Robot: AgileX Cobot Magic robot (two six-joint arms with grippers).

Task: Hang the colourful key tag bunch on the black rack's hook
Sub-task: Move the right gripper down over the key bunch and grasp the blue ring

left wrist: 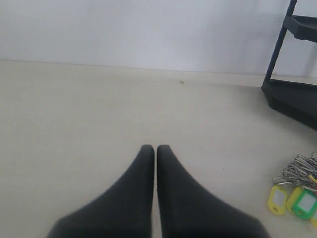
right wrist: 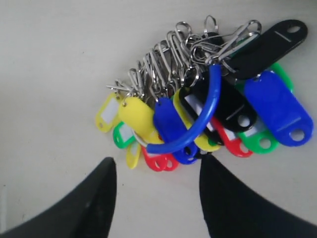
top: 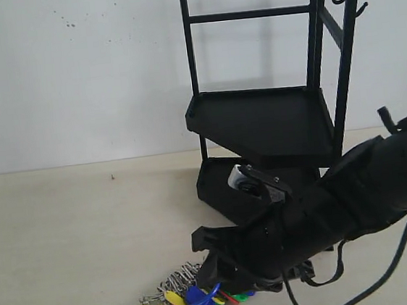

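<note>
Right wrist view: your right tool (right wrist: 157, 164), half open and empty, hovers over the colourful plastic key tag bunch (right wrist: 138, 116) lying on the pale counter (right wrist: 49, 59) near the tall black metal rack (top: 258, 117). Straddle the blue loop (right wrist: 214, 99) and pinch that, not loose tags. Your left tool (left wrist: 156, 148) sits closed.

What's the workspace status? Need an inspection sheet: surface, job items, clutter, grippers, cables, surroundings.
Surface: pale table, one small dark speck.
Job's things: colourful key tag bunch lying on the table, not hung; black rack upright at the back; its hook carries nothing.
Clutter: nothing seen.
Grippers: right gripper open at the bunch's edge, not gripping; left gripper shut, holding nothing.
Cables: black cable looping under the right arm.
Surroundings: plain white wall.
</note>
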